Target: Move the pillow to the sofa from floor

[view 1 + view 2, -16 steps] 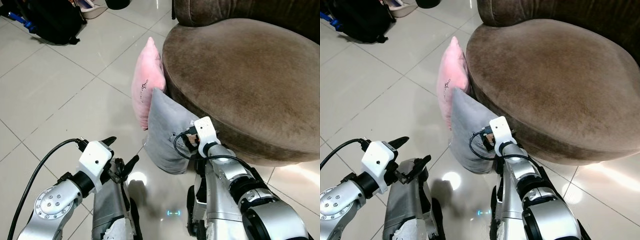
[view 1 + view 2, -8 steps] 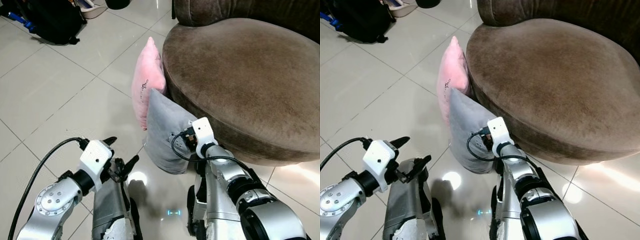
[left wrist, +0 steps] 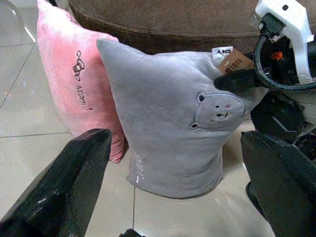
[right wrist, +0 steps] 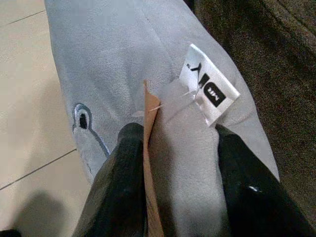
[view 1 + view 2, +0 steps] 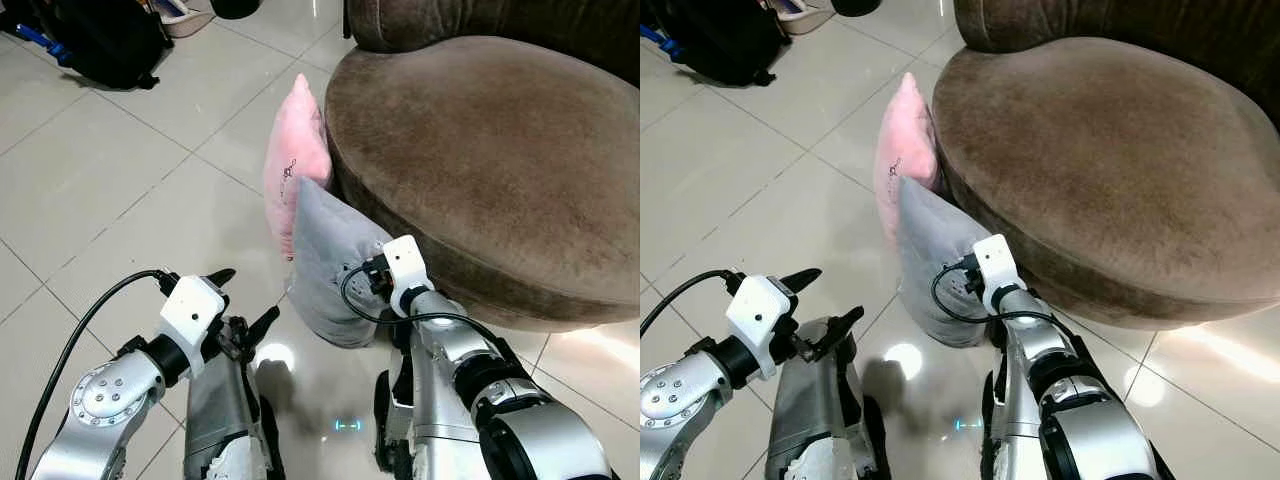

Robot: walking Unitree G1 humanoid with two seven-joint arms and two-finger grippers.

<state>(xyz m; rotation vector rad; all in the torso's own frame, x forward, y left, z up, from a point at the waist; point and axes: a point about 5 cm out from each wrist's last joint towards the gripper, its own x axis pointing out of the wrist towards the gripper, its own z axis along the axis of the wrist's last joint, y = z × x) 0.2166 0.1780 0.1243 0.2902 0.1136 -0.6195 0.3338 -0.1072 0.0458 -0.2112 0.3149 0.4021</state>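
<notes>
A grey pillow (image 5: 325,260) with a bear face stands on the tiled floor, leaning against the brown sofa (image 5: 480,150). A pink pillow (image 5: 298,160) stands just behind it, also against the sofa. My right gripper (image 4: 177,134) is shut on the grey pillow's upper corner, by its paper tags (image 4: 207,86). One black finger (image 3: 234,79) presses the pillow's front face. My left gripper (image 5: 247,296) hangs open low over the floor, to the left of the grey pillow and apart from it.
A black backpack (image 5: 100,40) lies on the floor at the far left. The sofa's round seat bulges out to the right of the pillows. Pale tiles (image 5: 110,180) stretch away to the left. My own legs (image 5: 225,420) show below.
My right gripper has shifted slightly left, and the grey pillow's top has leaned left with it. The left arm has crept a little forward.
</notes>
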